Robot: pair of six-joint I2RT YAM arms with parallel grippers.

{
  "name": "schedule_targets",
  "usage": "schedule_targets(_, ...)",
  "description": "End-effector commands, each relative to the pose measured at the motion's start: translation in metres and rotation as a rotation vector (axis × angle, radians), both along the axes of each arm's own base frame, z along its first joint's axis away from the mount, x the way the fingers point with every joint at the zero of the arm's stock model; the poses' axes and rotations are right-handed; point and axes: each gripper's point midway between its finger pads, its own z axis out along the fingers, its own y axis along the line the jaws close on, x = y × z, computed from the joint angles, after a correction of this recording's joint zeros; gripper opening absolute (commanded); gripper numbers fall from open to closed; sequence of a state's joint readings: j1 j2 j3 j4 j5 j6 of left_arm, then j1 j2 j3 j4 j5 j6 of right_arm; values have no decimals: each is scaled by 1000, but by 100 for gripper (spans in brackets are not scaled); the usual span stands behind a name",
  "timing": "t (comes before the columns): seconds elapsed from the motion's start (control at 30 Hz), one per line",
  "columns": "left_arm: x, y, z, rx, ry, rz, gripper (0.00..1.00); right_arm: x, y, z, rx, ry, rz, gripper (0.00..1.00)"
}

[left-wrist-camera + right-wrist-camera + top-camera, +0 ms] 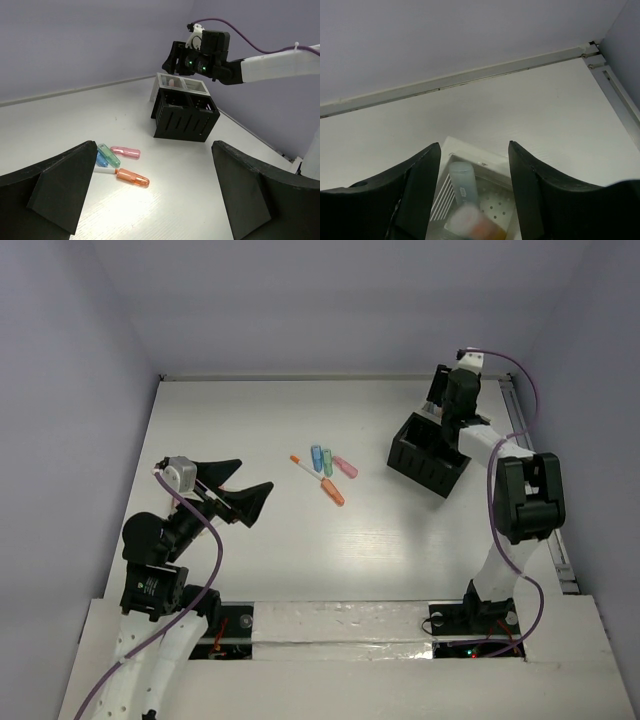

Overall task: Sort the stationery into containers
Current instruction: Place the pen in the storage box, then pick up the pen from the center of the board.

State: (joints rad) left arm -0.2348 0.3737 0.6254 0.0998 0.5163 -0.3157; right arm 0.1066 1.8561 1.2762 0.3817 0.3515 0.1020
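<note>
Five loose pieces of stationery lie clustered at mid-worktop (220, 410), well apart from the containers at the far right. A blue marker (316, 454) touches a green marker (327, 461), with a pink marker (346, 467) just right of them. A thin white pen (304, 468) with an orange tip lies to their left, and an orange marker (334, 493) sits nearer. The markers are stubby and translucent, and all five pieces are lying flat.

The right gripper (474, 146) hangs over the white tray (449, 147), jaws spread and holding nothing. Below them the tray holds a pale cylinder (462, 180) and a blurred orange-and-white piece (470, 220). This reads as a drop-off. To finish it well, the right arm should rise straight up, clear of the rims of the tray and the black box (420, 475), before swinging left.

The left gripper (256, 474) hovers left of the cluster, jaws wide apart and empty. The orange marker, lying a little apart, looks the easiest next pick, gripped across its width.
</note>
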Motion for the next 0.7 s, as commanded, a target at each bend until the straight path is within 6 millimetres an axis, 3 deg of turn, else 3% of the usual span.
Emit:
schedule_targets(0.0,-9,-1,27,-13,-85,-17,99,-4,10,51,42,-111,37,63)
schedule_targets(0.07,-9,-1,26,-14,-83,-16,99,-9,15,68,88,-140,59,64)
schedule_targets(0.13,-8,0,26,-14,-82,-12,99,-14,39,80,137,-147,158,63)
schedule_targets(0.27,-4,2,25,-14,-72,8,99,-32,144,95,143,-124,565,48)
schedule_targets(0.3,-3,3,25,-11,-69,18,99,-52,199,104,133,-112,771,45)
schedule_targets(0.37,4,8,23,-13,-53,56,99,-77,252,97,137,-46,976,33)
schedule_targets(0.4,4,9,26,-14,-56,64,99,-102,302,98,151,-31,1174,29)
schedule_targets(0.47,7,13,32,-37,-44,93,99,-127,342,92,181,11,1345,24)
schedule_targets(0.53,0,21,54,-67,-78,126,99,-158,390,81,227,57,1511,23)
schedule_targets(0.63,-18,32,93,-123,-147,164,99,-177,436,68,265,88,1639,23)
schedule_targets(0.67,-25,38,104,-146,-172,184,99,-195,458,63,269,113,1692,23)
